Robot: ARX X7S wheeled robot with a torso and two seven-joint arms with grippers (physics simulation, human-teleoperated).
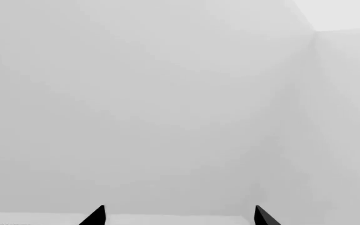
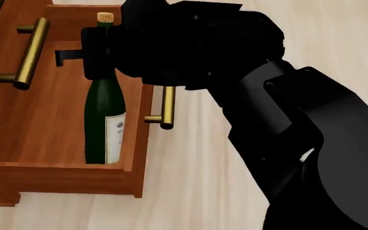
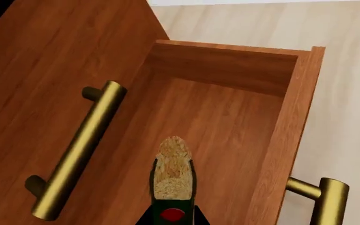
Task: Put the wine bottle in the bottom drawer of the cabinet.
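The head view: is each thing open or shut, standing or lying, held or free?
Lowest reddish-brown wooden drawer: pulled open.
Tall dark green glass wine bottle: lying inside the drawer, corked.
Right gripper: closed around the bottle's neck.
Left gripper: open, holding nothing.
Middle drawer's brass bar handle: untouched.

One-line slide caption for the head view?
Right gripper holds the wine bottle, lying flat, by its neck inside the open bottom drawer.
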